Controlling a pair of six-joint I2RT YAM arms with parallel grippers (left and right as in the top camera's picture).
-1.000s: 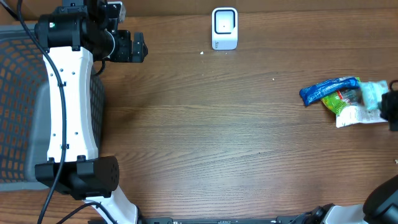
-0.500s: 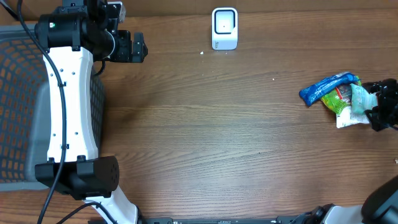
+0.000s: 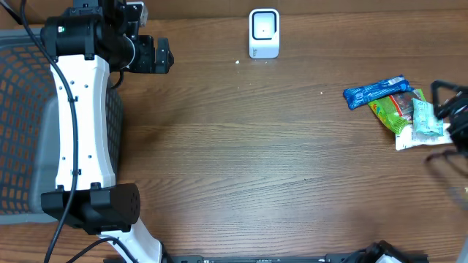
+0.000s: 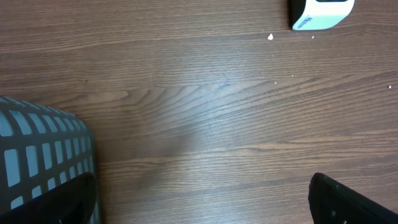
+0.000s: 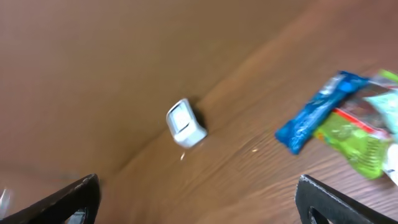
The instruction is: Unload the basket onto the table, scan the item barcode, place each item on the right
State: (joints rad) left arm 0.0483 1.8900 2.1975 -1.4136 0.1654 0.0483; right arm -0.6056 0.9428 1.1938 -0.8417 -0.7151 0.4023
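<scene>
A pile of snack packets lies at the table's right: a blue packet [image 3: 374, 91] [image 5: 317, 112], a green one [image 3: 395, 109] [image 5: 357, 140] and a pale teal one [image 3: 426, 118]. The white barcode scanner [image 3: 264, 33] [image 5: 185, 123] [image 4: 320, 12] stands at the back centre. At the table's right edge my right gripper [image 3: 447, 120] [image 5: 205, 199] is open and blurred, just beside the pile and holding nothing. My left gripper [image 3: 167, 55] [image 4: 199, 205] hangs open and empty at the back left, well left of the scanner.
A grey mesh basket [image 3: 22, 124] [image 4: 37, 155] fills the left side, partly under the left arm. Small white crumbs [image 3: 238, 62] lie near the scanner. Bare wooden tabletop [image 3: 248, 161] stretches between the basket and the packets.
The right gripper went from shut to wide open beside the packets. The blue packet slid left and slightly back, and the pile spread out. The left arm stayed still.
</scene>
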